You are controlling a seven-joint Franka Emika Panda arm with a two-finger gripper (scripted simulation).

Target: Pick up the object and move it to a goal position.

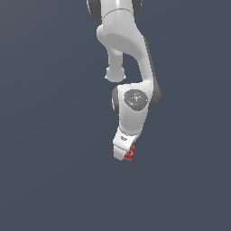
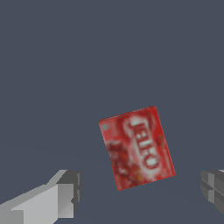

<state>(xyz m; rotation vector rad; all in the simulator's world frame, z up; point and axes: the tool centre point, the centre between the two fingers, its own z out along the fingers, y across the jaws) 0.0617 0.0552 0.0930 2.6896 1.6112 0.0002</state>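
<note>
My claw (image 2: 140, 192) was spread wide, one finger (image 2: 52, 199) pale and light grey, the other finger (image 2: 213, 186) a darker grey and cut off by the picture's edge. Nothing was pinched between them. The box (image 2: 137, 147) sat beyond the tips of the two, touching neither, with bare floor (image 2: 65, 65) showing on both sides of it. It lay with its broad red face toward my wrist camera, turned askew to the line between my fingers. White lettering ran along that face, next to a darker mottled red patch.

From the exterior view, my claw (image 1: 124, 153) pointed downward at the end of my white arm (image 1: 131, 58), which reached in from the top of that picture. The box (image 1: 131, 154) showed only as a small red patch at the claw's tip, on the exterior view's right side of it, mostly hidden behind the white body. I could not tell from there whether it touched me. Around it was plain dark blue-grey floor (image 1: 45, 180).
</note>
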